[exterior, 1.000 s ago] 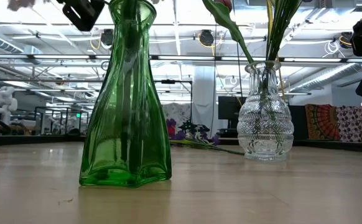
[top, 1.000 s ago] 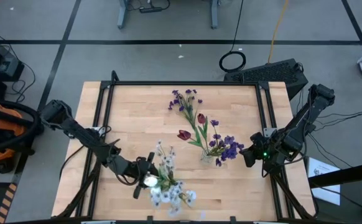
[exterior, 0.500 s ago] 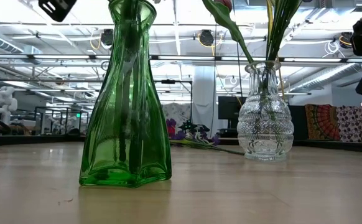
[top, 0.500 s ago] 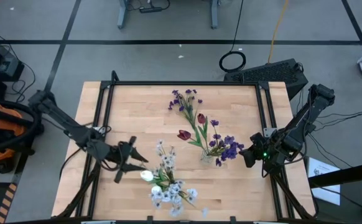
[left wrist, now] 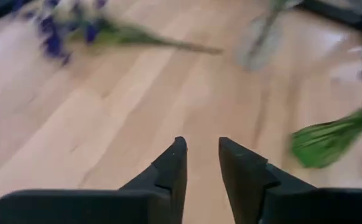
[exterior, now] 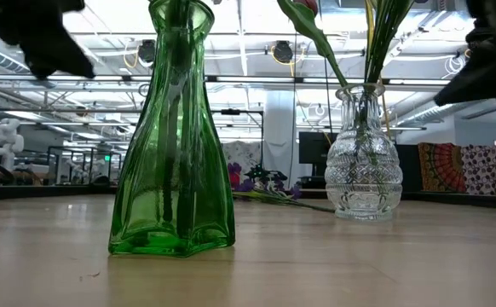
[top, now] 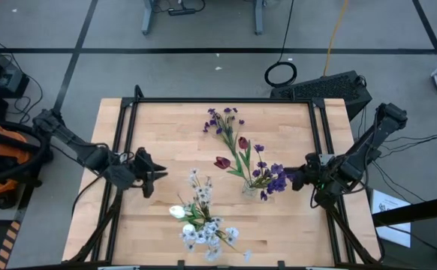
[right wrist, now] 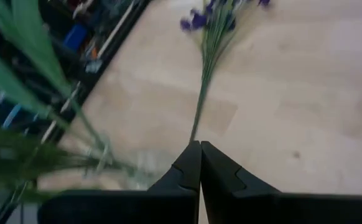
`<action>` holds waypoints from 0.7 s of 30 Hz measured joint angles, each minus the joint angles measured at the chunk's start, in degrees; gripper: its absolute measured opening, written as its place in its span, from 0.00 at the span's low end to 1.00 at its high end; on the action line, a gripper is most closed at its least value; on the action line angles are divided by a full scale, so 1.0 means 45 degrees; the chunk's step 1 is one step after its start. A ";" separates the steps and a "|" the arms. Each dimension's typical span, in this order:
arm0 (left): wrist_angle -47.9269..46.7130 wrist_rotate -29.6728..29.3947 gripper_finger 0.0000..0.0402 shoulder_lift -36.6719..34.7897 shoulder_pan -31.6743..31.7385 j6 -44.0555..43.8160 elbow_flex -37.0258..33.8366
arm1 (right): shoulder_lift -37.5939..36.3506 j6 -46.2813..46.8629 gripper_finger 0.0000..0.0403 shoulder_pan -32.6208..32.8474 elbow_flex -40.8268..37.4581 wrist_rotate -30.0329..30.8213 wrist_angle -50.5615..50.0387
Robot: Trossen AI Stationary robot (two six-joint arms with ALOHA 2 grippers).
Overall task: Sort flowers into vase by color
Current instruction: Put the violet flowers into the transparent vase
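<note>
White flowers (top: pixel 202 220) stand in a green glass vase (exterior: pixel 173 145) near the table's near edge. Purple and dark red flowers (top: pixel 257 171) stand in a clear cut-glass vase (exterior: pixel 365 158) at the table's middle. One purple flower (top: pixel 222 121) lies flat on the table toward the far edge; it also shows as the purple flower (right wrist: pixel 206 74) and the purple flower (left wrist: pixel 75 34). My left gripper (top: pixel 155 174) hovers open, left of the green vase and holding nothing. My right gripper (top: pixel 287 178) is shut and empty, just right of the clear vase.
A black rail frame (top: pixel 218 100) runs around the wooden tabletop. Bare wood (top: pixel 166 127) lies between the left gripper and the lying purple flower. Cables and a dark keyboard-like unit (top: pixel 327 86) sit beyond the far right corner.
My left gripper has drawn back from the white blooms at the green vase, moving toward the table's left and far edges, with its fingers open. The white flowers stay in the green vase. My right gripper has edged a little toward the clear vase.
</note>
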 joint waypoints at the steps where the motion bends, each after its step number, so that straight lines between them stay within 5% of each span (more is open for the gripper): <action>1: -0.0474 0.0008 0.23 0.0004 0.0086 -0.0420 0.0000 | 0.0000 -0.0025 0.00 -0.0224 0.0000 0.0110 -0.0005; 12: -0.3379 -0.0323 0.01 0.0019 0.1747 -0.3217 0.0000 | -0.0082 -0.1703 0.00 -0.3543 0.0000 0.1135 0.0391; 16: -0.4418 -0.0105 0.01 0.0019 0.2511 -0.4776 -0.0012 | -0.0386 -0.4178 0.00 -0.5055 0.0000 0.0901 0.1420; 21: -0.4088 -0.0036 0.00 0.0019 0.3228 -0.6448 -0.0486 | -0.0911 -0.9595 0.00 -0.7765 0.0000 -0.1298 0.4547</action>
